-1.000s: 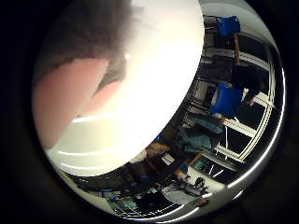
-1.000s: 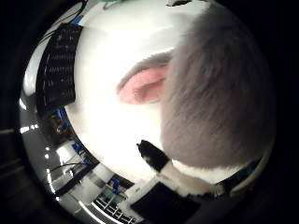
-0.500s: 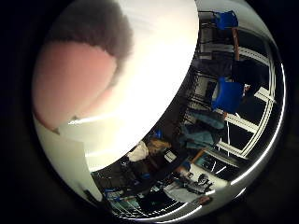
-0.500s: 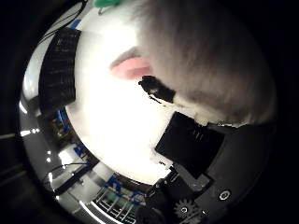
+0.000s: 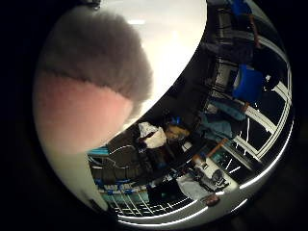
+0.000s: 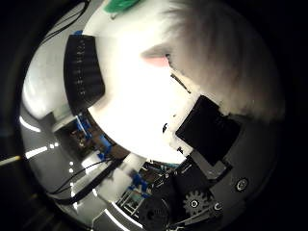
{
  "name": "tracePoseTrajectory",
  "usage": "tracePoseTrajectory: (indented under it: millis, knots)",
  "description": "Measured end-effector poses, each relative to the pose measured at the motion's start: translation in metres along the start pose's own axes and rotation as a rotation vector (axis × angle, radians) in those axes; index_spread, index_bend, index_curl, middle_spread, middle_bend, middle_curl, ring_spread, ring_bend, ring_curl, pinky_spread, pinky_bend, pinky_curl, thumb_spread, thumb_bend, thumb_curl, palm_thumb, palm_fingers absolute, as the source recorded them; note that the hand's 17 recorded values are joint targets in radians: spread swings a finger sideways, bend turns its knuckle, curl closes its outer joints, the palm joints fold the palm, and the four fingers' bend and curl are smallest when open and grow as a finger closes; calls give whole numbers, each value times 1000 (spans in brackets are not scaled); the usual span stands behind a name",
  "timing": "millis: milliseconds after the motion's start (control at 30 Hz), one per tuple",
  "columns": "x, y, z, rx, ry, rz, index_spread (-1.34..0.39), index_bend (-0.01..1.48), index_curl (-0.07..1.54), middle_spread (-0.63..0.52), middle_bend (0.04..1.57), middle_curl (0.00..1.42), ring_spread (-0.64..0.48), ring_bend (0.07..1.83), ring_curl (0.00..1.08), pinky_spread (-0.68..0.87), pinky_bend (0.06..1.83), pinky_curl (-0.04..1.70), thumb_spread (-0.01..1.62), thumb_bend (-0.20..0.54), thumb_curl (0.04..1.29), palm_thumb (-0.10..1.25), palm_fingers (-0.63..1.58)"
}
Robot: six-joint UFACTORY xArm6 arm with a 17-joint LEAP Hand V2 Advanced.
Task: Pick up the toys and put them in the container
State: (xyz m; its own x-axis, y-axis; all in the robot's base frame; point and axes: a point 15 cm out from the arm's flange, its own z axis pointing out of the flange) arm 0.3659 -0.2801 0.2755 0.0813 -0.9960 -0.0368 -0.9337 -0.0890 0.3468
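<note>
Closer now than half a second ago, the grey plush toy [image 5: 91,62] with its pink patch fills more of the little-finger-side view, pressed near the palm above the white table [image 5: 178,43]. On the thumb side, a black slotted container [image 6: 83,72] rests on the table, with a green item [image 6: 120,5] at the table's far edge. Next comes the toy's pink ear, then its grey fur. Black and geared parts of the robot hand [image 6: 207,130] reach in against the fur; whether its fingers are curled round the toy, I cannot tell
</note>
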Motion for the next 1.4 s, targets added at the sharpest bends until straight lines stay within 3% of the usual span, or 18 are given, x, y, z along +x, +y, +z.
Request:
tracePoseTrajectory:
  millis: [233,567,900,1200,1400]
  knots:
    - [-48,39,-101,57,28,-65,-277,1014,926,-215,1239,985,-248,1359,835,-180,1323,944,1125,-12,549,1063,1037]
    - [-133,41,-166,164,159,-180,-283,975,963,-210,1229,984,-249,1347,845,-184,1258,1021,1122,-11,583,1057,1055]
    - [-254,14,-187,233,221,-282,-291,948,987,-204,1220,986,-247,1340,843,-201,1227,1055,1112,-12,605,1048,1068]
    - [-359,-21,-200,378,255,-347,-293,943,997,-195,1220,982,-247,1340,846,-211,1207,1072,1083,-13,625,1042,1080]
    - [-422,-56,-188,432,143,-410,-289,951,993,-191,1220,978,-246,1337,846,-216,1200,1081,1073,-15,630,1024,1083]
